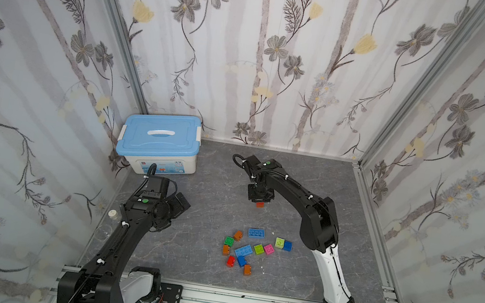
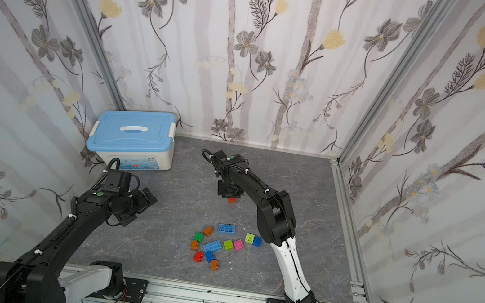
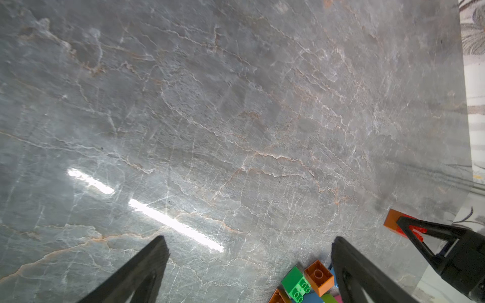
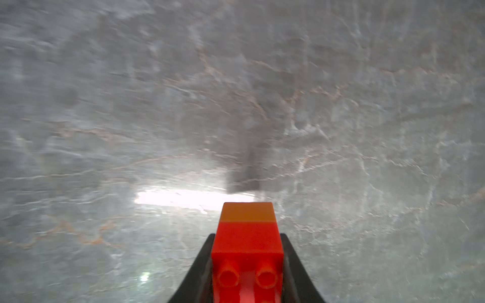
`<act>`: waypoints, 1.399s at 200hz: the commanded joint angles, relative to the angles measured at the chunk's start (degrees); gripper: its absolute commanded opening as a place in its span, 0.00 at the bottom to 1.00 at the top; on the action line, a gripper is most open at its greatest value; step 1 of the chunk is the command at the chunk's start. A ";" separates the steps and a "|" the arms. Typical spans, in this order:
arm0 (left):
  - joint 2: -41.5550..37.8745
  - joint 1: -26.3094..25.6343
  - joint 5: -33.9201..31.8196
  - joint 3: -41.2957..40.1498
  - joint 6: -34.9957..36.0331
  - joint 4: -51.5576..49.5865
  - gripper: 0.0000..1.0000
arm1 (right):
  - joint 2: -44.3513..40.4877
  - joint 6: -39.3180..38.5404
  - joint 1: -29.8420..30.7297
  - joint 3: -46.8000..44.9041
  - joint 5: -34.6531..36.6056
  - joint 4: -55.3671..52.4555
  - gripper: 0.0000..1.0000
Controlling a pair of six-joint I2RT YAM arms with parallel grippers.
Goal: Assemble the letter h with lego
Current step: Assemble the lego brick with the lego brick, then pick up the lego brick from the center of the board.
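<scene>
Two joined bricks, red-orange stack [image 4: 248, 230], clamped between jaws of right gripper [image 1: 259, 201], long axis running out past tips. Loose bricks [image 1: 243, 251] well apart, nearer the arm bases. Left gripper [image 3: 250, 244] wide, empty.

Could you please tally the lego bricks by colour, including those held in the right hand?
Orange: 4, one held
Red: 2, one held
Light blue: 2
Blue: 2
Lime: 2
Green: 1
Pink: 1
Total: 14
</scene>
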 commanded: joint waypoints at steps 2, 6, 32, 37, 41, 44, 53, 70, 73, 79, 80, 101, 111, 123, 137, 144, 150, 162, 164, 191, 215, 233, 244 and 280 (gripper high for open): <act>1.30 -3.17 -4.97 1.59 0.27 -0.17 1.00 | -2.47 1.84 -0.72 -6.71 -0.80 4.65 0.23; 1.73 -3.74 -5.35 1.91 0.41 -0.31 1.00 | -2.82 2.00 -0.77 -7.64 -1.18 5.38 0.24; 4.47 -6.58 -6.26 3.57 1.17 -0.53 1.00 | -3.55 2.40 -0.95 -10.99 -3.50 7.57 0.30; 4.87 -7.31 -6.26 3.91 1.17 -0.54 1.00 | -3.68 2.39 -0.89 -11.02 -3.68 7.56 0.32; 5.11 -7.79 -6.25 3.98 1.17 -0.54 1.00 | -3.86 2.32 -0.94 -11.02 -3.80 7.56 0.33; 5.35 -8.20 -6.23 4.25 1.25 -0.59 1.00 | -4.05 2.28 -0.99 -11.04 -3.82 7.56 0.33; 5.76 -9.48 -6.58 4.66 1.25 -0.64 1.00 | -4.89 2.11 -0.97 -10.94 -3.74 7.60 0.36; 6.43 -11.97 -7.55 5.43 1.34 -1.01 1.00 | -6.99 1.91 -1.28 -10.56 -3.72 7.49 0.40; 6.55 -12.33 -7.63 5.58 1.37 -1.10 1.00 | -7.50 1.91 -1.34 -10.57 -3.73 7.47 0.41; 6.73 -13.08 -7.89 5.79 1.46 -1.43 1.00 | -8.42 1.88 -1.31 -10.47 -3.81 7.36 0.44; 6.74 -13.19 -7.94 5.86 1.44 -1.47 1.00 | -8.62 1.87 -1.31 -10.51 -3.82 7.36 0.44; 7.18 -16.46 -8.51 7.07 2.25 -2.68 1.00 | -12.50 1.56 -1.41 -11.10 -3.52 6.93 0.51; 7.36 -18.30 -8.89 7.66 2.93 -3.16 1.00 | -14.48 1.38 -1.39 -12.17 -3.50 6.95 0.54; 7.62 -20.75 -9.30 8.10 3.60 -3.67 1.00 | -16.93 1.24 -1.38 -13.92 -3.45 7.12 0.56; 7.72 -23.52 -9.31 8.04 4.11 -3.70 1.00 | -20.20 0.94 -1.44 -17.04 -3.20 7.42 0.57; 7.76 -24.92 -9.31 7.88 4.32 -3.59 1.00 | -22.00 0.91 -1.44 -19.10 -3.04 7.76 0.57; 7.86 -26.04 -9.18 7.86 4.49 -3.51 1.00 | -23.45 0.82 -1.41 -20.75 -2.87 8.24 0.57; 8.37 -28.34 -8.83 7.90 4.94 -3.53 0.98 | -27.39 0.73 -1.40 -25.94 -2.29 9.52 0.57; 8.48 -28.75 -8.79 7.93 5.01 -3.53 0.98 | -27.69 0.72 -1.39 -26.37 -2.27 9.62 0.57; 9.99 -34.62 -6.91 8.38 5.22 -3.07 0.89 | -35.86 -0.85 -1.34 -38.46 -4.50 13.54 0.56; 13.91 -39.73 -5.05 8.62 4.47 -1.84 0.81 | -42.10 -1.55 -1.32 -46.62 -5.22 15.49 0.56; 16.60 -43.17 -4.44 9.55 3.76 -2.69 0.79 | -45.50 -1.42 -1.35 -50.90 -5.40 17.24 0.55; 18.11 -44.95 -4.81 10.00 3.02 -2.84 0.78 | -46.57 -1.23 -1.35 -52.46 -5.62 18.16 0.55; 23.65 -48.20 -6.32 11.26 -0.92 -2.05 0.70 | -47.01 -0.78 -1.35 -53.53 -6.37 20.21 0.55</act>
